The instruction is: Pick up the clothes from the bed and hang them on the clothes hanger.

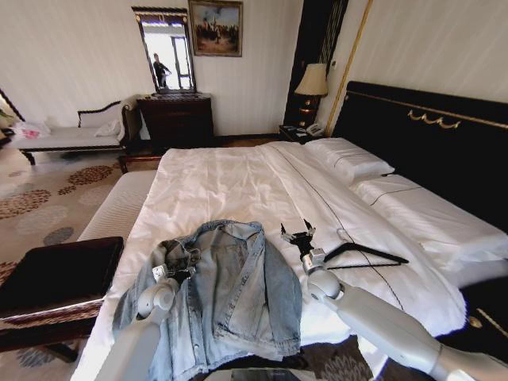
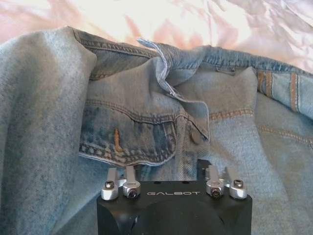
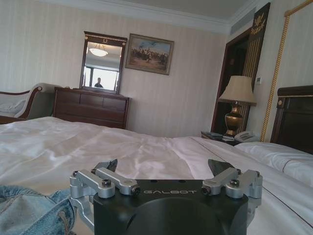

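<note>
Hotel-style bedroom — double bed (image 1: 238, 186), dresser (image 1: 176, 119), lamp (image 1: 312, 83).

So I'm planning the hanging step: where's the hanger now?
In the head view the clothes hanger lies flat on the bed, right of the denim jacket, just beside the right claw.

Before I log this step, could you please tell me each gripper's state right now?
Left gripper: over the denim jacket, partly open; whether it is closing cannot be told.
Right gripper: open, holding nothing.

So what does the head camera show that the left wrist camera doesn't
Head view alone: the black clothes hanger lying on the white bed right of the jacket, the right end effector open between them, the pillows and the dresser. Left wrist view alone: the jacket's collar and a button close up. Both: the denim jacket under the left end effector.
</note>
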Robot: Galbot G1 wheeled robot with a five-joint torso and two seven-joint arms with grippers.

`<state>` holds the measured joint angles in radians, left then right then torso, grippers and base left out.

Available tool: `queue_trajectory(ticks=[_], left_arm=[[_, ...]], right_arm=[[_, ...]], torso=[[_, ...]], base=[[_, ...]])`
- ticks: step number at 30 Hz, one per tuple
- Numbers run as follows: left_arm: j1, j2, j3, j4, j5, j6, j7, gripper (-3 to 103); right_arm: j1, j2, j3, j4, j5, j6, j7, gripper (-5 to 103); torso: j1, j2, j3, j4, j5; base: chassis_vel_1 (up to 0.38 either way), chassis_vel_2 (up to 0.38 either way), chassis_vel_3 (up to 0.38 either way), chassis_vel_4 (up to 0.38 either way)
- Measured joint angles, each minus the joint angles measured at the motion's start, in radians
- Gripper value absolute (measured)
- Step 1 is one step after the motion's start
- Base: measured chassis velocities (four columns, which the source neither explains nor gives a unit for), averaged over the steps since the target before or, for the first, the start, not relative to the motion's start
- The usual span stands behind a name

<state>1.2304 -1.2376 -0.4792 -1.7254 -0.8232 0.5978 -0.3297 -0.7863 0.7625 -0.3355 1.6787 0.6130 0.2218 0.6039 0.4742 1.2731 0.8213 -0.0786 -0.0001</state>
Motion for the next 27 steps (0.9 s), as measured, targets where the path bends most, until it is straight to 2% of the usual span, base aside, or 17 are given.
queue_trajectory(ticks=[2,5,6,10,11,12,13,14,20,27], left_arm=[[0.0,0.0,-0.004,-0.005,-0.003,-0.001,0.001,56],[0.01,0.001,-0.032,-0.045,-0.018,-0.002,0.004,40],[0.01,0.001,-0.032,-0.045,-0.018,-0.002,0.004,40],[0.037,0.015,-0.081,-0.111,-0.048,-0.002,0.009,18],[0.037,0.015,-0.081,-0.111,-0.048,-0.002,0.009,18],[0.044,0.021,-0.095,-0.128,-0.059,-0.002,0.009,12],[0.047,0.023,-0.103,-0.138,-0.065,-0.002,0.009,12],[0.054,0.028,-0.121,-0.158,-0.077,-0.001,0.009,8],[0.087,0.033,-0.187,-0.233,-0.117,0.004,0.004,5],[0.122,0.027,-0.275,-0.287,-0.12,0.019,-0.012,5]], right_arm=[[0.0,0.0,0.0,-0.001,-0.001,0.0,0.0,100],[-0.003,0.001,0.0,-0.007,-0.007,0.0,0.0,100],[-0.003,0.001,0.0,-0.007,-0.007,0.0,0.0,100],[-0.002,0.003,0.0,-0.016,-0.013,0.0,0.0,100],[-0.002,0.003,0.0,-0.016,-0.013,0.0,0.0,100],[0.001,0.004,-0.001,-0.019,-0.014,0.0,0.0,100],[0.003,0.005,-0.002,-0.019,-0.015,0.0,0.0,100],[0.007,0.007,-0.006,-0.02,-0.015,0.0,0.0,100],[0.018,0.006,-0.011,-0.018,-0.014,0.001,0.0,100],[0.008,-0.001,-0.003,-0.011,-0.015,0.003,-0.001,100]], torso=[[0.0,0.0,0.0,0.0,0.0],[0.0,0.0,0.0,-0.0002,-0.0002],[0.0,0.0,0.0,-0.0002,-0.0002],[0.0,0.0,0.0,-0.0003,-0.0001],[0.0,0.0,0.0,-0.0003,-0.0001],[0.0,0.0,0.0,-0.0003,-0.0003],[0.0,0.0,0.0,-0.0003,-0.0002],[0.0,0.0,0.0,-0.0002,0.0],[0.0,0.0,0.0,-0.0001,-0.0001],[0.0,0.0,0.0,-0.0002,0.0]], base=[[0.0,0.0,0.0,0.0],[0.0,0.0,0.0,0.0],[0.0,0.0,0.0,0.0],[0.0,0.0,0.0,0.0],[0.0,0.0,0.0,0.0],[0.0,0.0,0.0,0.0],[0.0,0.0,0.0,0.0],[0.0,0.0,0.0,0.0],[0.0,0.0,0.0,0.0],[0.0,0.0,0.0,0.0]])
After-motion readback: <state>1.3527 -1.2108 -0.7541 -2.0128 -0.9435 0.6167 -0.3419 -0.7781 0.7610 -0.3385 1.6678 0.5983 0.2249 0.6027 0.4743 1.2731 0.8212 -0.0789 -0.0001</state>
